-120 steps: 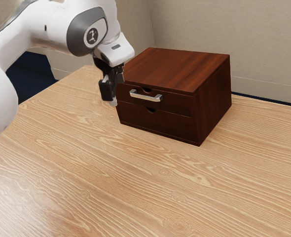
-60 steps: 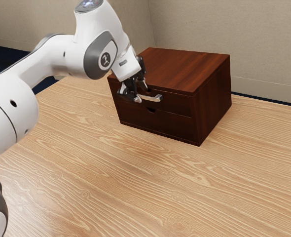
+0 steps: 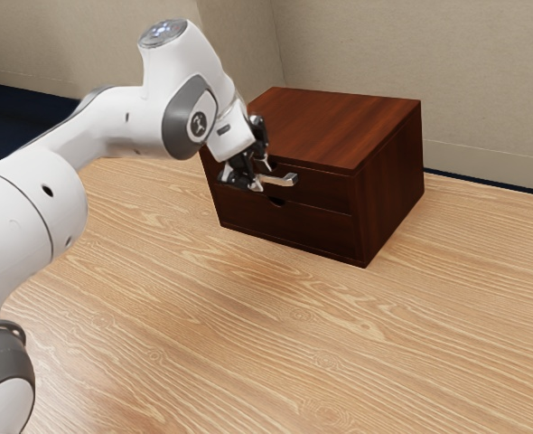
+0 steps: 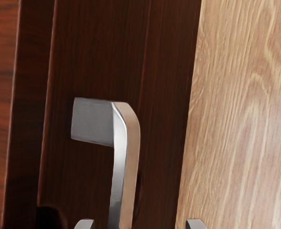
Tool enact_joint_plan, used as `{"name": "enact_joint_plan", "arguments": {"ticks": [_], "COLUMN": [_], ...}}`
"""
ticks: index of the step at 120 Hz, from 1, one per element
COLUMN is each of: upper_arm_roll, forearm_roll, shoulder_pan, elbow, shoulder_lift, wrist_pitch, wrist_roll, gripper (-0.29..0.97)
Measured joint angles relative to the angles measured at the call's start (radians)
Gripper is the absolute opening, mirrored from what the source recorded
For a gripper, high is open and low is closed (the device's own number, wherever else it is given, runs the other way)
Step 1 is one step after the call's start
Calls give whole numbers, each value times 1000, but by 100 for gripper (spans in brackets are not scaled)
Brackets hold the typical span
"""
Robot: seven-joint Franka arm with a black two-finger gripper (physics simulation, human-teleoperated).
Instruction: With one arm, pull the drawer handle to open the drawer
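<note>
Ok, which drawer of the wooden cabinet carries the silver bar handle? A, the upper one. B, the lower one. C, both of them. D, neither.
A: the silver handle is mounted on the front of the upper drawer of the cabinet, while the lower drawer shows just a small notch at its top edge.

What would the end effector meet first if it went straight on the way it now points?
Probably the upper drawer front: the silver handle lies between the end effector's open fingers, so they would pass beside it. Depth is unclear.
</note>
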Motion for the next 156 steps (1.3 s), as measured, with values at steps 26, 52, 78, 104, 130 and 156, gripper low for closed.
{"name": "enact_joint_plan", "arguments": {"ticks": [26,52,78,104,130,156], "upper_arm_roll": [2,88,142,136,129,135], "forearm_roll": [-22,-19,-16,4,49,89], "shoulder_pan": [-15,-121,-187,-202,-211,-229], "elbow": [-43,-118,-220,-362,-473,-563], "shoulder_lift": [-6,-52,-127,-261,-377,-461], "wrist_pitch": [7,9,13,11,9,18], "wrist_roll": [29,46,48,32,15,-3], "gripper": [11,-11,-10,-7,-7,-12]}}
